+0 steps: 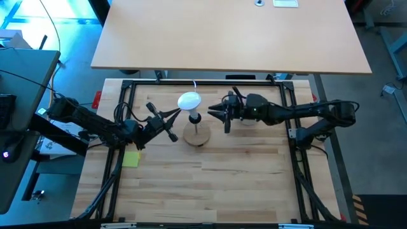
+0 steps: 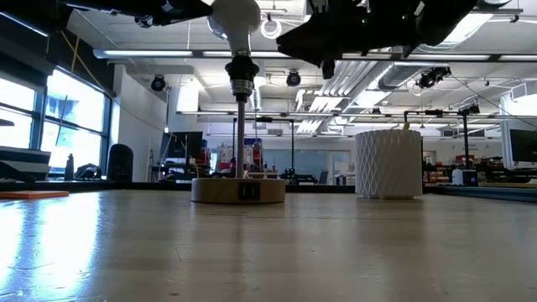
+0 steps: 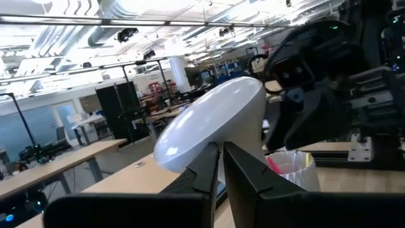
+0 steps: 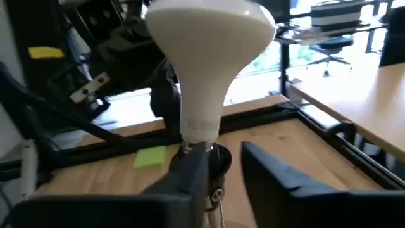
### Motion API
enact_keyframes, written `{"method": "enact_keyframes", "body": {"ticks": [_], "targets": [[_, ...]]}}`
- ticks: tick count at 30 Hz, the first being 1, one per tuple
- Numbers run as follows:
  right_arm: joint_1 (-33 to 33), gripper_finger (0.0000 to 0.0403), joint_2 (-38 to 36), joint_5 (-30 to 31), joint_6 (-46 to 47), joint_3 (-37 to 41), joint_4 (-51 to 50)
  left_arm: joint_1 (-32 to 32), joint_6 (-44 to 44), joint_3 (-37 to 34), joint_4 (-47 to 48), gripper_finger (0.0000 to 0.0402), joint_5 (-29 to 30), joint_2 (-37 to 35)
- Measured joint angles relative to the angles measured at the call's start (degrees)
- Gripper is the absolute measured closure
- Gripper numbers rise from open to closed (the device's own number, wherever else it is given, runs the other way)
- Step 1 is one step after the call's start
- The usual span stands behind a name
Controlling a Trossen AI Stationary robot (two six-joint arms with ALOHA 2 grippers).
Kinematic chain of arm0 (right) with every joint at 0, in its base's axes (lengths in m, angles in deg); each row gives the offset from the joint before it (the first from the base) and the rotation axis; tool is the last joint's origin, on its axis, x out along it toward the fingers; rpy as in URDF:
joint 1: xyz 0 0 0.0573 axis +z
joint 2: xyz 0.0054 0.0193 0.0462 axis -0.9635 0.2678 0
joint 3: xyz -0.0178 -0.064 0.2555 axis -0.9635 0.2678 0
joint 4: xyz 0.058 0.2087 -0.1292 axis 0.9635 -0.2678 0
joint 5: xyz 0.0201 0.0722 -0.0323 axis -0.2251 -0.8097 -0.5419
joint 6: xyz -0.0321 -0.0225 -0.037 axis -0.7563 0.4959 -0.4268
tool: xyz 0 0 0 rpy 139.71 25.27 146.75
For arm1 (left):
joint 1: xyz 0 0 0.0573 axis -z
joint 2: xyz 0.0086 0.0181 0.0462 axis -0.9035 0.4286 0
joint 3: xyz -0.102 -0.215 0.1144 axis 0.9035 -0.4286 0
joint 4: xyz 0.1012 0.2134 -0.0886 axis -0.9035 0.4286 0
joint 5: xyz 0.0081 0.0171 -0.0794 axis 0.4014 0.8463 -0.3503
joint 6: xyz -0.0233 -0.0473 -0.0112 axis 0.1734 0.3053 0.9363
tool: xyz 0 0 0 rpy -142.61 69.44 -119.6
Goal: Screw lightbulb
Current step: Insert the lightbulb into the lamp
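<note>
The white lightbulb (image 1: 189,100) stands upright with its neck in the black socket (image 2: 242,71) on top of the post (image 2: 241,126) of the round wooden base (image 1: 197,135). My left gripper (image 1: 178,112) is on the bulb's left at globe height, fingers shut and pointing at the globe (image 3: 215,120). My right gripper (image 1: 215,116) is on the bulb's right, open and empty. In the right wrist view the bulb's neck (image 4: 199,126) stands just ahead of one finger (image 4: 190,174). My left gripper comes level from the table's left, its shut fingertips (image 3: 212,152) at the underside of the bulb's globe (image 3: 190,142). I cannot tell whether they touch it.
A white perforated cup (image 2: 388,164) holding pink items stands right of the base, under my right arm. A yellow note (image 1: 131,159) lies at the left. Black frame rails (image 1: 287,95) run around the tabletop. Bare wood (image 1: 210,184) lies toward the near edge.
</note>
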Motion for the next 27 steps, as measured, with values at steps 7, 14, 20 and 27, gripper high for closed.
{"method": "enact_keyframes", "body": {"ticks": [7, 14, 20, 27], "targets": [[-3.56, 0.0162, 7.66, -11.20, 3.38, -8.02, -3.29, 0.16, 0.46, 0.00, 0.11, 0.0383, -0.61, 0.00], [-5.19, 0.0115, 16.01, -21.22, 1.85, -19.46, -9.02, 0.85, 0.40, 0.00, 0.10, 0.0383, -0.82, 0.00], [-4.89, 0.0122, 19.99, -24.78, -1.19, -25.48, -10.87, 1.01, 0.39, 0.00, 0.14, 0.0383, -1.78, 0.00], [-5.00, 0.0244, 20.28, -24.45, -1.23, -26.20, -9.08, 1.28, 0.39, 0.00, 0.15, 0.0383, -2.13, 0.00]]}}
